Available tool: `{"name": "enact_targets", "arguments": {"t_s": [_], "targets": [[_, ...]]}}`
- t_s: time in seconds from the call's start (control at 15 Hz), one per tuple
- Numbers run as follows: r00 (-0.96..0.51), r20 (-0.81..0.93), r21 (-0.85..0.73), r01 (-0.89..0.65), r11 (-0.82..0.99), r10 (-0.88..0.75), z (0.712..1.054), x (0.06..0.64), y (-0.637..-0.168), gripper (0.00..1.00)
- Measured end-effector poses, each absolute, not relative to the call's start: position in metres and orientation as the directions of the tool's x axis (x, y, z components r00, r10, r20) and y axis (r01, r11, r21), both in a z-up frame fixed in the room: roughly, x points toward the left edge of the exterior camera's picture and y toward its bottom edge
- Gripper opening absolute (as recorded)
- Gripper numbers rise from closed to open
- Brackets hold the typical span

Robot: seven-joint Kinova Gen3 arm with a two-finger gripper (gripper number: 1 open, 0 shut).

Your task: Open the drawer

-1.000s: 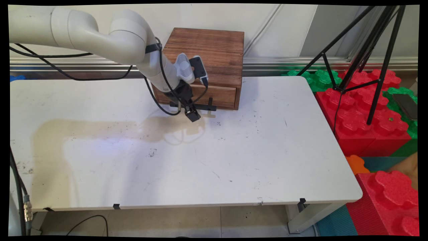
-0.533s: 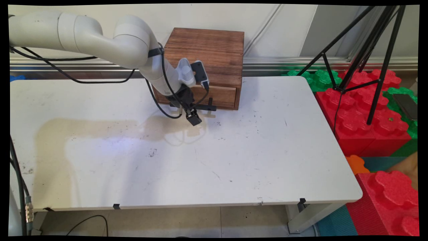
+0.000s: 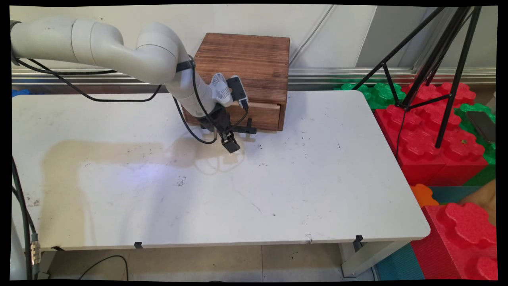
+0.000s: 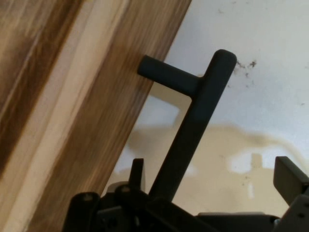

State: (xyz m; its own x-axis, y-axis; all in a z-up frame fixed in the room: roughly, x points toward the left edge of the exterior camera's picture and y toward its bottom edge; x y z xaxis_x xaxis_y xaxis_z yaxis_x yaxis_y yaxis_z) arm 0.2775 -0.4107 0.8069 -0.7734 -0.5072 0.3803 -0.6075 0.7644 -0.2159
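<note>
At the worktop's (image 3: 278, 190) far edge, the hand (image 3: 230, 142) straddles the drawer handle (image 4: 193, 121) of the wooden drawer box (image 3: 246, 67). Its fingers (image 4: 289, 176) stand apart (bar between, not visibly pinched). The drawer (image 3: 260, 114) sits slightly out.

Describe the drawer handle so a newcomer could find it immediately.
Find the brown wooden box at the white table's far edge. Low on its front is a drawer, and the handle is the thin black bar standing off it on posts, beside the gripper.
</note>
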Motion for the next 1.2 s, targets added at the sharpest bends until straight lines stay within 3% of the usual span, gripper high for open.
{"name": "enact_targets", "arguments": {"t_s": [1.2], "targets": [[-0.740,0.376,-0.161,-0.644,0.748,-0.557,0.818,0.274,-0.362,1.00]]}}
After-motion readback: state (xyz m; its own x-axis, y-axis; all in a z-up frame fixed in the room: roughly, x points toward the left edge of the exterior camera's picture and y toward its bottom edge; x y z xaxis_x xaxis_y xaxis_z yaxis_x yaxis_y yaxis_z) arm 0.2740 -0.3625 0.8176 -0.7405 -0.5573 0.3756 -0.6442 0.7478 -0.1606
